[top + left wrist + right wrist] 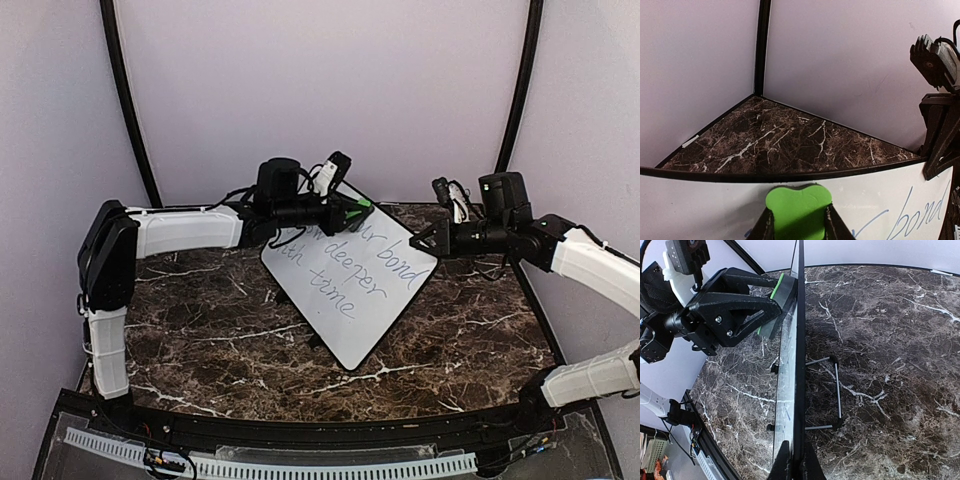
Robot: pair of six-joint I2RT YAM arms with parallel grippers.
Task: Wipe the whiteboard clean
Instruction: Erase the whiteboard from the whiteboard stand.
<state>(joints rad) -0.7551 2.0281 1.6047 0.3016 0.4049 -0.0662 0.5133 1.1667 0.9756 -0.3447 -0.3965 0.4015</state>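
Observation:
The whiteboard [350,285] stands tilted on the marble table, with blue handwritten words such as "bond", "deeper" and "time". My left gripper [345,212] is shut on a green eraser [798,210] and presses it on the board's upper left part, near the top edge [740,176]. My right gripper [420,240] is shut on the board's right edge; the right wrist view shows the board edge-on [799,365] between my fingertips [795,462]. The eraser also shows in the right wrist view [776,296] against the board's face.
A thin metal wire stand [836,390] props the board from behind. The dark marble table [200,330] is enclosed by pale walls with black corner posts [762,47]. The right arm's body [940,100] shows at the right of the left wrist view.

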